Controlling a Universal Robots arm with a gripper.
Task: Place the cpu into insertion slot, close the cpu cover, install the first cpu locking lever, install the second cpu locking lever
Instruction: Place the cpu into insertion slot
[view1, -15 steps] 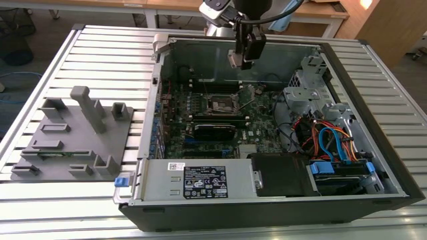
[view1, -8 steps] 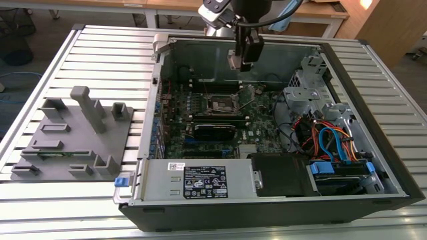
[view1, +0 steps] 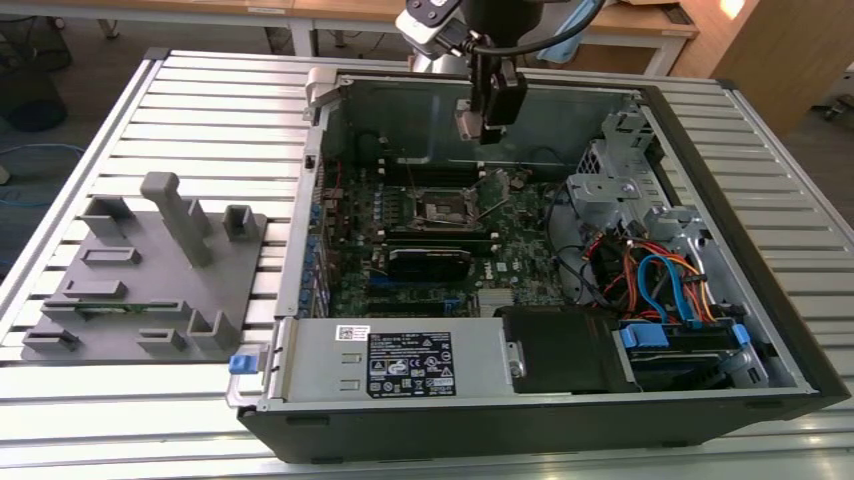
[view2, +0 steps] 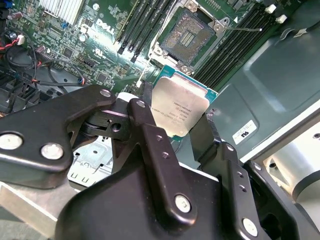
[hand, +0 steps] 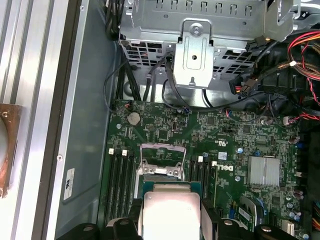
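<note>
My gripper (view1: 483, 122) hangs over the back of the open computer case, shut on the cpu (view1: 467, 122). In the second wrist view the cpu (view2: 180, 109), a flat square chip with a silver-grey top, sits clamped between the two black fingers (view2: 146, 102). The insertion slot (view2: 189, 34) lies beyond it on the green board, open with its dark centre showing. In the exterior view the insertion slot (view1: 441, 207) is below and in front of the gripper. The first wrist view shows the cpu (hand: 170, 215) just short of the raised silvery cpu cover (hand: 161, 159). A thin wire lever (view2: 245, 29) sticks out beside the slot.
Long black memory slots (view2: 142, 27) flank the socket. A metal drive cage (hand: 195, 40) and bundled cables (view1: 654, 280) fill the case on the exterior view's right. A power supply (view1: 400, 365) sits at the front. A grey fixture (view1: 147, 270) stands on the slatted table on the exterior view's left.
</note>
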